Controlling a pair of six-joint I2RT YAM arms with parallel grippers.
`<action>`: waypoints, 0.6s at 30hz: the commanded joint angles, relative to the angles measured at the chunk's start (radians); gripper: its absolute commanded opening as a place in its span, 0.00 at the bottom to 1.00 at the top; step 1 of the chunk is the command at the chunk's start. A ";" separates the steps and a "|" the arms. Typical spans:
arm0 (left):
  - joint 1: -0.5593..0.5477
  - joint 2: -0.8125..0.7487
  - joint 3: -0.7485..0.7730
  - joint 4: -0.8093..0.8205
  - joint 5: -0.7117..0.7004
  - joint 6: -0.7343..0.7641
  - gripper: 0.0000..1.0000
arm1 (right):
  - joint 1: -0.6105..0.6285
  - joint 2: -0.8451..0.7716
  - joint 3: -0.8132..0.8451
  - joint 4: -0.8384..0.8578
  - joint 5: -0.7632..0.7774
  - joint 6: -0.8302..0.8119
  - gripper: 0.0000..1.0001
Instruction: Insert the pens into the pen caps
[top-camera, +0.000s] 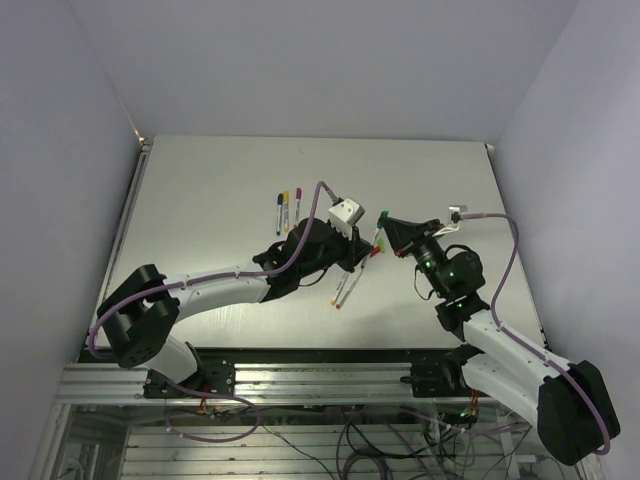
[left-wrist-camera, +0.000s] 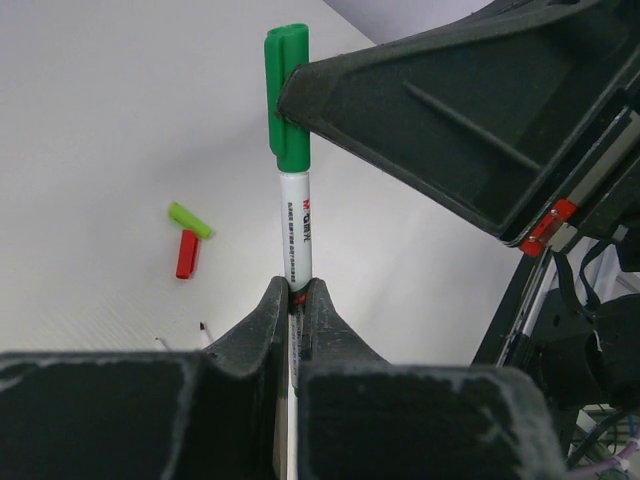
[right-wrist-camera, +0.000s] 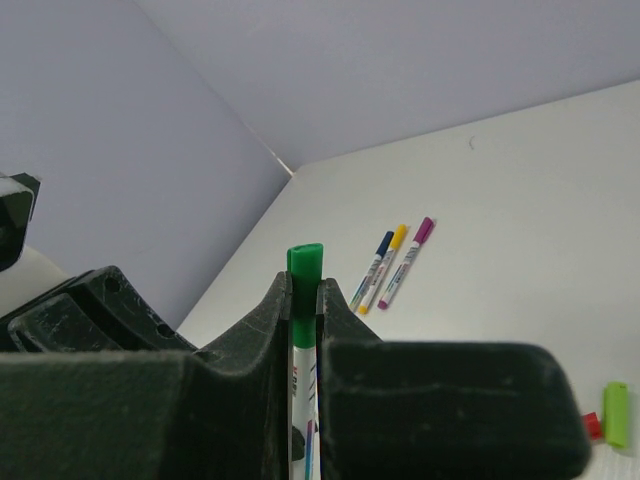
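A white pen (left-wrist-camera: 296, 225) hangs above the table between both grippers, with a green pen cap (left-wrist-camera: 288, 95) over its far end. My left gripper (left-wrist-camera: 296, 292) is shut on the pen's barrel. My right gripper (right-wrist-camera: 305, 290) is shut on the green cap (right-wrist-camera: 305, 262). In the top view the two grippers (top-camera: 368, 252) (top-camera: 384, 222) meet tip to tip at mid-table. Three capped pens, blue (right-wrist-camera: 372, 270), yellow (right-wrist-camera: 385, 262) and magenta (right-wrist-camera: 408, 262), lie side by side. Two uncapped pens (top-camera: 345, 288) lie below the left gripper. A light-green cap (left-wrist-camera: 190, 220) and a red cap (left-wrist-camera: 186, 255) lie touching.
The white table (top-camera: 220, 180) has walls close on the left, back and right. The capped pens (top-camera: 287, 208) lie left of the grippers. A metal frame rail (top-camera: 320, 378) runs along the near edge.
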 joint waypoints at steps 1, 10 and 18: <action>-0.002 0.000 0.046 0.151 -0.037 0.037 0.07 | 0.020 0.029 0.021 -0.064 -0.106 -0.018 0.00; 0.013 -0.028 0.070 0.165 -0.047 0.066 0.07 | 0.029 0.024 0.051 -0.201 -0.087 -0.073 0.00; 0.062 -0.031 0.074 0.267 -0.005 0.017 0.07 | 0.052 0.066 0.075 -0.282 -0.073 -0.123 0.00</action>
